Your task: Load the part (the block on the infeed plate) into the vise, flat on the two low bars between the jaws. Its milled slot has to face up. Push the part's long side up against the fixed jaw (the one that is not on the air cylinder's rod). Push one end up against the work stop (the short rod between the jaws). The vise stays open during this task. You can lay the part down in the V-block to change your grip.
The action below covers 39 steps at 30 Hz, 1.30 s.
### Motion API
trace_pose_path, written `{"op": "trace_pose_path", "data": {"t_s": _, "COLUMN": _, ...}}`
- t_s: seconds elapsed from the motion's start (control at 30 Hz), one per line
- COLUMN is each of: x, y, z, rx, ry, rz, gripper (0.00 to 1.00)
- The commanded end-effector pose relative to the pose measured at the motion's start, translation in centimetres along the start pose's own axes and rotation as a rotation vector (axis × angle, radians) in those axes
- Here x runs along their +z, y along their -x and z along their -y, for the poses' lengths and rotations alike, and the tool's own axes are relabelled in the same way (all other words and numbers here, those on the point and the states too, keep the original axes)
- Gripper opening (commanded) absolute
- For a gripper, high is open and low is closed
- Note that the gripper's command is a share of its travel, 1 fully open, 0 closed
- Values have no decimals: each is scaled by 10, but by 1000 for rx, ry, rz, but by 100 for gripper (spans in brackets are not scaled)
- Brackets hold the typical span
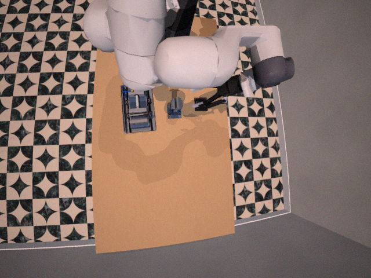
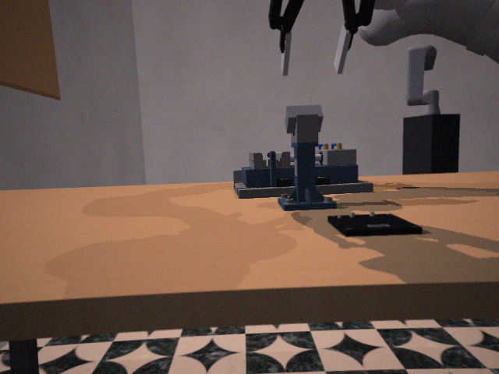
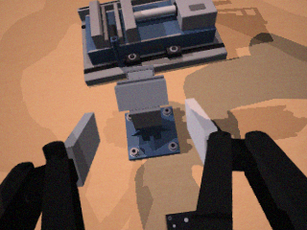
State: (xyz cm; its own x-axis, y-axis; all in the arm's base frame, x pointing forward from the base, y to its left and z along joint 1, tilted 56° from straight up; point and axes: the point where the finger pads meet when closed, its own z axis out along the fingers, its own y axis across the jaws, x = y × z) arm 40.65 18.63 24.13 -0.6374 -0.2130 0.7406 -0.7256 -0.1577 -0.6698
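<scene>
The part (image 2: pixel 303 113) (image 3: pixel 140 94) (image 1: pixel 177 102), a grey block, lies across the V-block (image 2: pixel 306 132) (image 3: pixel 150 119) on top of a blue stand (image 2: pixel 304 177) (image 1: pixel 173 113). I cannot tell which way its slot faces. My gripper (image 2: pixel 312 73) (image 3: pixel 141 120) (image 1: pixel 200 103) is open and empty. It hangs well above the part, a little toward the infeed plate (image 2: pixel 374 223) (image 1: pixel 198 108), which is black and bare. The vise (image 2: pixel 346 187) (image 3: pixel 150 33) (image 1: pixel 139 116) stands open behind the stand, with nothing between its jaws.
The vise's air cylinder (image 3: pixel 194 11) with blue and yellow fittings sits at one end. A short upright rod (image 2: pixel 272 160) stands at the vise. A dark pedestal (image 2: pixel 430 142) carries the arm's base at the back right of the table (image 2: pixel 161 241).
</scene>
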Motion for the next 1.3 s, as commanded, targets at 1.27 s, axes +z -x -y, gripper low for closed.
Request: {"op": "trace_pose_path", "data": {"t_s": 1.27, "x": -37, "y": -2, "z": -1, "rx": -11, "ry": -1, "rz": -7, "gripper": 51}}
